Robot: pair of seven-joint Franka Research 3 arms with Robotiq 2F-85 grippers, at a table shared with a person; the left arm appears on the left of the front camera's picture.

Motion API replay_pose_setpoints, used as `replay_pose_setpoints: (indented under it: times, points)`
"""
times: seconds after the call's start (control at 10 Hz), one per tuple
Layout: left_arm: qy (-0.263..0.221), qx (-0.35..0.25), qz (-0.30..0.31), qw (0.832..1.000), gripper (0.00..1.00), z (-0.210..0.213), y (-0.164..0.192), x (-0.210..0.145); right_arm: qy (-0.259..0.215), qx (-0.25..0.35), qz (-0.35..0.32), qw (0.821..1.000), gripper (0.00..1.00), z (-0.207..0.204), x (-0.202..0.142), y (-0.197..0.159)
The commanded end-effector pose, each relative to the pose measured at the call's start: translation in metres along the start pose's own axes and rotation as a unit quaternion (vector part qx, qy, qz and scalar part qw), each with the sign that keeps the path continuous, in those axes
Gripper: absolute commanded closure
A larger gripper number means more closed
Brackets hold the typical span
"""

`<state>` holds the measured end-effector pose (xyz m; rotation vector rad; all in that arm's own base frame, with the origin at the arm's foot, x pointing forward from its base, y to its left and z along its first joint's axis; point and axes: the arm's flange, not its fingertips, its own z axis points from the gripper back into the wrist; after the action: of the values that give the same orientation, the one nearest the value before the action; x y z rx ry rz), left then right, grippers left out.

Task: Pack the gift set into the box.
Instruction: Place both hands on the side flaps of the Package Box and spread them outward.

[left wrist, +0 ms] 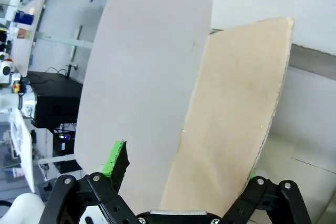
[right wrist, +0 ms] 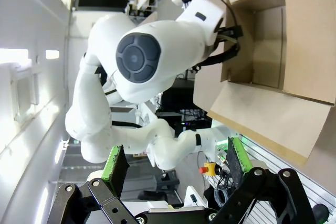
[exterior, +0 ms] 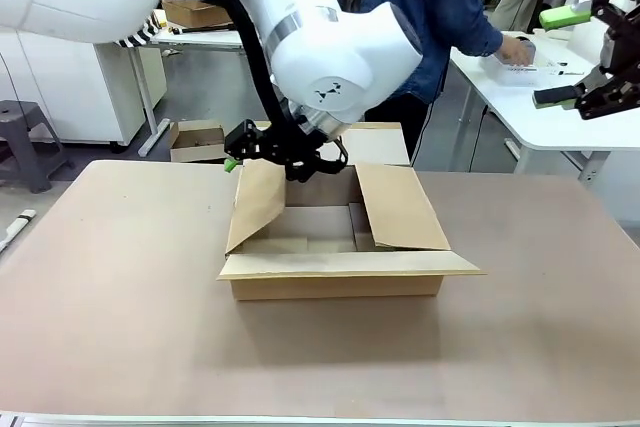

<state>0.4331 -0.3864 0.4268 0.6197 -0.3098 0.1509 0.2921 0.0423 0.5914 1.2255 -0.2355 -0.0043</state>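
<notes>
**Front view.** One large box (exterior: 335,282) sits open at the middle of the brown worktop (exterior: 120,287) and shows four flaps. Its left flap (exterior: 255,202) stands tilted upward, and the near one lies flat outward. One left end effector (exterior: 283,157) is at the top edge of the left flap. Its grip cannot be told from here. One right end effector (exterior: 565,57) hangs at the upper right edge, fingers spread wide. One smaller carton (exterior: 197,140) lies behind the worktop. One person (exterior: 430,7) in blue stands at upper centre, with a hand (exterior: 517,49) on a white table (exterior: 560,117).

**Left wrist view.** This view shows the grip. The left end effector (left wrist: 184,166) is spread wide, and the left flap (left wrist: 231,119) passes between its two fingers. The green pad (left wrist: 113,158) at lower left is clear of the cardboard. The flap's edge meets the finger (left wrist: 257,182) at lower right.

**Right wrist view.** The right end effector (right wrist: 176,161) is spread, both green pads apart. Beyond it, rolled sideways, are the left arm (right wrist: 142,61) and the box (right wrist: 278,51) at upper right, where the box's inside shows.
</notes>
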Motion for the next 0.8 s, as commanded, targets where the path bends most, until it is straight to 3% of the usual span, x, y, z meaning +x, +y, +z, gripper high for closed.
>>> replay_pose_setpoints:
  times: [0.0,0.2,0.7]
  points:
    - [-0.002,-0.02,-0.007,1.0,0.0,-0.01,0.024,-0.005,0.0,0.01,0.012,1.0,0.0,0.0,0.002,0.001]
    - [0.003,-0.031,0.005,1.0,0.0,-0.012,0.047,0.003,0.0,0.01,0.012,1.0,0.0,0.0,0.002,0.001]
    - [0.04,-0.137,0.017,0.99,0.0,-0.023,0.099,0.018,0.0,0.01,0.012,1.0,0.0,0.0,0.002,0.001]
